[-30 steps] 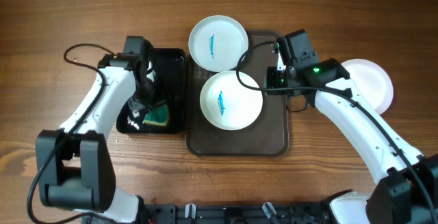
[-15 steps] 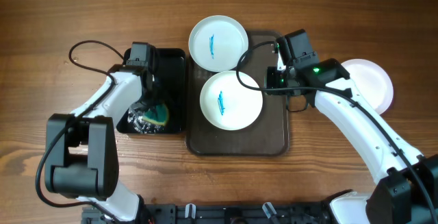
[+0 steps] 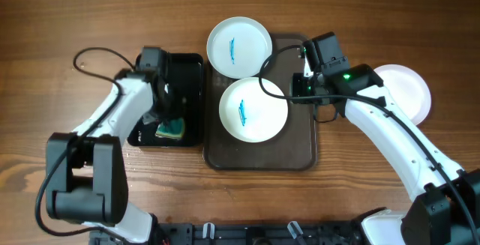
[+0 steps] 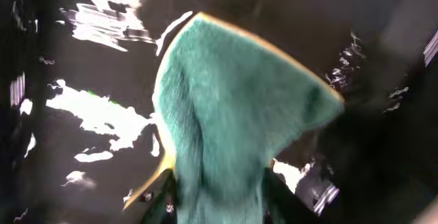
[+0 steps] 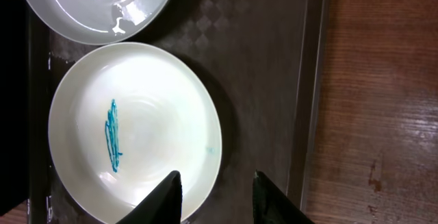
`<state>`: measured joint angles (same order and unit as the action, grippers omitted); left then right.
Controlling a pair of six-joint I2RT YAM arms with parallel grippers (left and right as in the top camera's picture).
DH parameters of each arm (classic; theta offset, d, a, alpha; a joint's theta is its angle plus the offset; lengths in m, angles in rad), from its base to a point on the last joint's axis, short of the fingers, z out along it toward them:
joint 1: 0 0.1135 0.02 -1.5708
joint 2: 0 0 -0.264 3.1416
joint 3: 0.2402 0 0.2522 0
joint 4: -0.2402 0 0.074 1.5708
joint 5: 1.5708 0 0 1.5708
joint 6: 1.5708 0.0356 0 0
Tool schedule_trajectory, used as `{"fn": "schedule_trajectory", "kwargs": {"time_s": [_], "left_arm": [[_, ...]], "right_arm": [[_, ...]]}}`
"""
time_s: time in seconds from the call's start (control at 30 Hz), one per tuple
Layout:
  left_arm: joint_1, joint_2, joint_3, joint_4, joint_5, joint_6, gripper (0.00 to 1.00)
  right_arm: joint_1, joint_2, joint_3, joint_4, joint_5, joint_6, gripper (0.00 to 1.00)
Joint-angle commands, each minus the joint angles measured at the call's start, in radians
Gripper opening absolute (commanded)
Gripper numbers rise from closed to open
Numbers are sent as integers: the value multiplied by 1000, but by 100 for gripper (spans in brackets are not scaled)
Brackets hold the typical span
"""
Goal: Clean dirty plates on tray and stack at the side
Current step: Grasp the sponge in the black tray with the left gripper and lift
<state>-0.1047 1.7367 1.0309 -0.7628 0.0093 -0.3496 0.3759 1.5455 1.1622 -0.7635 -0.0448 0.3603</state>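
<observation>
Two white plates with blue streaks show on the brown tray (image 3: 300,140): one (image 3: 253,109) in its middle, the other (image 3: 238,46) overhanging its far edge. A third white plate (image 3: 405,91) lies on the table at the right. My left gripper (image 3: 163,118) is over the black tray (image 3: 191,73), shut on a green sponge (image 3: 172,128); in the left wrist view that sponge (image 4: 233,114) is pinched between the fingers of the left gripper (image 4: 219,207). My right gripper (image 5: 215,196) is open, one finger over the middle plate (image 5: 137,128), the other over the tray (image 5: 260,59).
The glossy black tray (image 4: 82,59) holds water that glints. A black cable (image 3: 94,54) loops off the left arm. Bare wooden table (image 5: 383,114) runs right of the brown tray.
My left gripper has closed on the green sponge in the black tray and shifted a little. The right arm and the plates have not moved.
</observation>
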Motion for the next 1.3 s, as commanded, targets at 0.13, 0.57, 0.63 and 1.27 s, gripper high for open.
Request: {"fn": "schedule_trajectory", "kwargs": {"time_s": [0.13,0.57,0.63,1.27], "left_arm": [[-2,16,-27,-16,24,2,4],[-2,-74,432,-418,24,6,4],[-2,-90,443,-424,24,6,4],[-58,-66,436,-361,292,2,4]], "right_arm": [[2,0,8,-22,90,91,39],[-50,111,8,8,-67,-151,44],[-61,157,8,10,-118,-151,42],[-59,396,7,106,-170,-87,4]]}}
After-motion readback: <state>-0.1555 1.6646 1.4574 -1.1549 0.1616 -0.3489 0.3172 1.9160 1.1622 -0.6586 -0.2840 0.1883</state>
